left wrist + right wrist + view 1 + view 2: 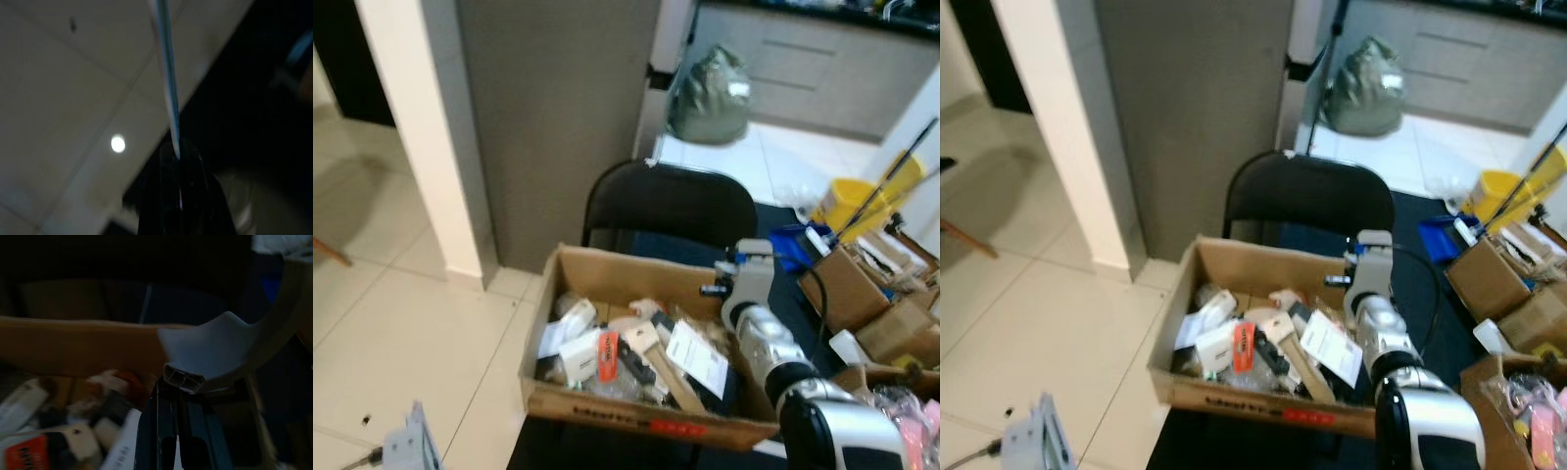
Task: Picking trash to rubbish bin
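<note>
Here, a cardboard box crammed with trash sits on the black chair, serving as the bin. The right gripper hangs over its far corner, clamped on a pale curved scrap, likely for dropping. The left gripper pinches a thin sheet low.

Right arm extended forward; right gripper jaws pinched closed. Left gripper likewise.

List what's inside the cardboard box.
The box holds heaped trash: white packets, an orange label, a printed slip, a wooden stick. Lower layers are covered.
</note>
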Robot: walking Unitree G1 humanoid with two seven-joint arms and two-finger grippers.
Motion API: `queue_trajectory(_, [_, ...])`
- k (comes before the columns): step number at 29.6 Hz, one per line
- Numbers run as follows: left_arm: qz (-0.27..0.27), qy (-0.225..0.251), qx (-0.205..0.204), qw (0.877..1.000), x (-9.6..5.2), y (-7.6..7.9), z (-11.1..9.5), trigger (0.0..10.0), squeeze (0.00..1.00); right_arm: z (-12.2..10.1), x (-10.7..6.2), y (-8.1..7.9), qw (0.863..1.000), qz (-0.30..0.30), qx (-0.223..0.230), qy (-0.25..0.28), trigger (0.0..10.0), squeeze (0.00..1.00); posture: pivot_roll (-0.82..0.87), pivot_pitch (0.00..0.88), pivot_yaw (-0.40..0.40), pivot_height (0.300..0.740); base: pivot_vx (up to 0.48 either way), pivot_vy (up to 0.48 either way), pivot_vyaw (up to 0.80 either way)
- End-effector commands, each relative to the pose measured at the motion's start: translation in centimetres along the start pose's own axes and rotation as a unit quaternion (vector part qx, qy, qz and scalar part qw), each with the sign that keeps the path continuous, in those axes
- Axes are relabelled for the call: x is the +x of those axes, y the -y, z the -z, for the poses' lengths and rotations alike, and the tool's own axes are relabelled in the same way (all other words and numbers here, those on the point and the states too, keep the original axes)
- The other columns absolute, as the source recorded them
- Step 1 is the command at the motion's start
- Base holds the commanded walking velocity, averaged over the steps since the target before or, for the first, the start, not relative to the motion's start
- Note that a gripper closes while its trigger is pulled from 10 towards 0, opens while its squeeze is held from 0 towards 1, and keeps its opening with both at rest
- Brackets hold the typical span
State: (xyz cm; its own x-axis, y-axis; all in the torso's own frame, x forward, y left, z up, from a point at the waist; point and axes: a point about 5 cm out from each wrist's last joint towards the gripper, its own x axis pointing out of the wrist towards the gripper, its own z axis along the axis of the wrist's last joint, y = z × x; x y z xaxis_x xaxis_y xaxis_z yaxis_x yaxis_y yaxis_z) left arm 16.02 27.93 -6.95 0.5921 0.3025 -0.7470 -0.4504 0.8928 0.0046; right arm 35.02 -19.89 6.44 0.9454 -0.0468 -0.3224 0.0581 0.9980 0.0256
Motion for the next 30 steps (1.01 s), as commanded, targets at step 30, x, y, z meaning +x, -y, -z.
queue_trajectory(30, [0.209, 0.429, 0.099, 0.873, -3.9, 6.8, -21.2, 10.0, 0.0, 3.6, -2.4, -10.1, 0.926, -0.376, -0.006, -0.039, 10.0, 0.21, 0.21, 0.002, -0.042, 0.74, 0.0, 0.0, -0.27])
